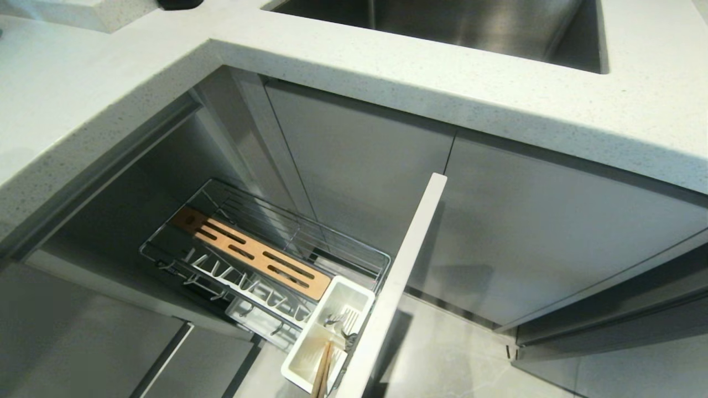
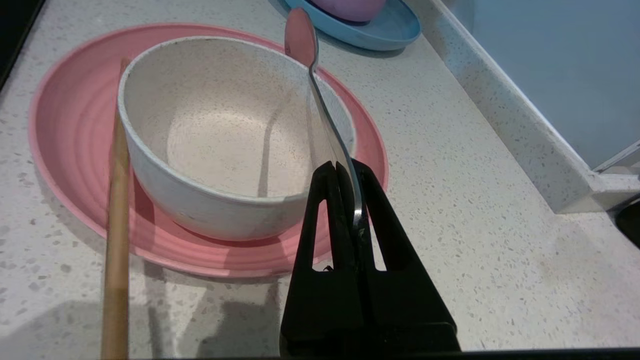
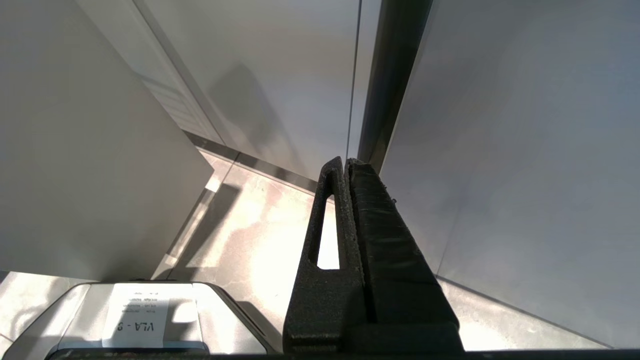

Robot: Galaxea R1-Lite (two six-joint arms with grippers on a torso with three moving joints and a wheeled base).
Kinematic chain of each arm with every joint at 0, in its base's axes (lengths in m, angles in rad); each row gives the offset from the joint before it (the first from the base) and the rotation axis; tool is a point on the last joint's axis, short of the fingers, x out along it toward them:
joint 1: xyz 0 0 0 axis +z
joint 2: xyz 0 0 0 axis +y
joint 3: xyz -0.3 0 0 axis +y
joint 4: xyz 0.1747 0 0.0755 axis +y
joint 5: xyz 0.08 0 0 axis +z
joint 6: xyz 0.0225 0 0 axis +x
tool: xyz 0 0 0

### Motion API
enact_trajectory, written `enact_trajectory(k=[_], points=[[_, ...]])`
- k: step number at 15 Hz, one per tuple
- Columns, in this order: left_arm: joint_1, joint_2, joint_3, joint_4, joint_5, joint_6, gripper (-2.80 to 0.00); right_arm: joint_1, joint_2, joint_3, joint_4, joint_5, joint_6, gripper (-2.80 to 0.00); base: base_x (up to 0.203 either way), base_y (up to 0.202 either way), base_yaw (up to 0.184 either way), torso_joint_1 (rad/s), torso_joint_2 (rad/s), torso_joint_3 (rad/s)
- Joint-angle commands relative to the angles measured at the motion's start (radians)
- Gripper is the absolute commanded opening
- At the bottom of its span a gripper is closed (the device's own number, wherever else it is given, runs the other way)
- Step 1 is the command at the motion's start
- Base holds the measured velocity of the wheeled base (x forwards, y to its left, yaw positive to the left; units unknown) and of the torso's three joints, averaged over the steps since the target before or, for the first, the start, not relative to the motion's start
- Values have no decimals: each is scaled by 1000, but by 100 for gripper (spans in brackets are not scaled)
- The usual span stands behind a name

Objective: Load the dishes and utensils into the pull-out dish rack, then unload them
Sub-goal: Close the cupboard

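In the left wrist view my left gripper (image 2: 345, 167) is shut on the handle of the slim silver spoon (image 2: 320, 107). The spoon's head sticks out over the far rim of the white bowl (image 2: 210, 130). That bowl stands on the pink plate (image 2: 65, 135) on the counter. A wooden chopstick (image 2: 117, 225) lies across the plate's edge beside the bowl. The head view shows the pull-out dish rack (image 1: 332, 237) drawn out below the counter, with its wooden strip (image 1: 251, 254) and white caddy (image 1: 310, 354). Chopsticks (image 1: 322, 370) stand in the caddy. My right gripper (image 3: 346, 162) is shut on nothing, parked low by the cabinet fronts.
A blue plate (image 2: 385, 30) holding a purple bowl sits behind the pink plate, near the counter's raised edge (image 2: 520, 125). The rack's pale front panel (image 1: 398, 276) juts into the floor space. A steel sink (image 1: 470, 27) is set in the countertop (image 1: 387, 61) above.
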Motion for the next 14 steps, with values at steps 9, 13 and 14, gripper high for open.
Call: enact_trajectory(k=[9, 13, 14], points=[[5, 28, -31, -15, 8, -8, -280, 0, 0, 2, 0, 0, 0, -280, 0, 0, 0, 0, 0, 0], [4, 23, -61, -30, 9, -4, -280, 0, 0, 2, -1, 0, 0, -280, 0, 0, 0, 0, 0, 0], [3, 25, -60, -24, 8, -6, -280, 0, 0, 2, -1, 0, 0, -280, 0, 0, 0, 0, 0, 0]])
